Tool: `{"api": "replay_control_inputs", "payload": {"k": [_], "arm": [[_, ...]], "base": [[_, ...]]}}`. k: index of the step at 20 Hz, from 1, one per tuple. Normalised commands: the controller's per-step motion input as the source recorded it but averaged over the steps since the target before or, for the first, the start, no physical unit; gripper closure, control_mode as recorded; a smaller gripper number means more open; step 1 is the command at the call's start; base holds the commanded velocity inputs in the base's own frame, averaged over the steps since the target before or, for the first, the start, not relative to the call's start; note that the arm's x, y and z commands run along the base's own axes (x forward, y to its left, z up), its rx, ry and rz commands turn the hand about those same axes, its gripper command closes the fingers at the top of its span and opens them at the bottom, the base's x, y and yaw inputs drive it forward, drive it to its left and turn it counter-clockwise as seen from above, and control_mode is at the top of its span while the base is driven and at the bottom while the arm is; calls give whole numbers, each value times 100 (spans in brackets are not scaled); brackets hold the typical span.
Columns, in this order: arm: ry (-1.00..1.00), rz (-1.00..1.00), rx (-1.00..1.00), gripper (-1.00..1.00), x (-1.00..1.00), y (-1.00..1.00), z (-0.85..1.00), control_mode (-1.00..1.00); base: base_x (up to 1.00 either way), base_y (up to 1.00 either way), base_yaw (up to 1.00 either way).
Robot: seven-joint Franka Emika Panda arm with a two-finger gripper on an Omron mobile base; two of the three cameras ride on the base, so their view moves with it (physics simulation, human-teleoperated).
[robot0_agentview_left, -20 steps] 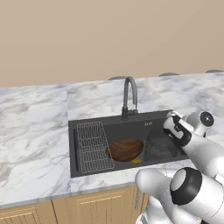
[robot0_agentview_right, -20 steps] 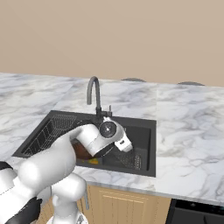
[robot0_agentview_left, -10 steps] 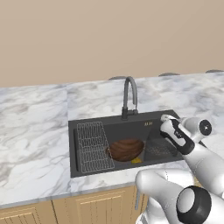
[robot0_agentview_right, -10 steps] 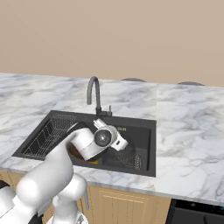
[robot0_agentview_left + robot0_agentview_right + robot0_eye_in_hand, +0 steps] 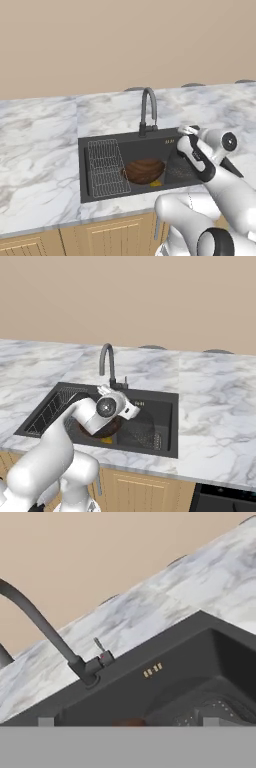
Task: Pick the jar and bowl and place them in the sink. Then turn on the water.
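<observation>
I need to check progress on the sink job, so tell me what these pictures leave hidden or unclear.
- The jar: the arm covers the right half of the sink in the left base view, so I cannot confirm it.
- The bowl: in the right base view the arm covers most of it.
- The gripper: its fingers cannot be made out in the left base view.
- The faucet: the top of the bend is cut off by the hand view's left edge.
- The yellow thing beside the bowl is too small to identify.
</observation>
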Motion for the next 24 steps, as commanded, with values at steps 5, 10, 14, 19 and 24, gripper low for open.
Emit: {"api": "replay_control_inputs", "payload": {"k": [5, 10, 14, 19, 24], "arm": [[-16, 3, -1, -100, 20, 18, 0, -100], [-12, 4, -6, -100, 35, 33, 0, -100], [-13, 0, -10, -100, 35, 14, 0, -100], [-15, 1, -11, -100, 28, -1, -5, -100], [-11, 2, -7, -100, 18, -3, -1, -100]], "base": [[0, 0, 0], [0, 0, 0], [0, 0, 0], [0, 0, 0], [0, 0, 0]]}}
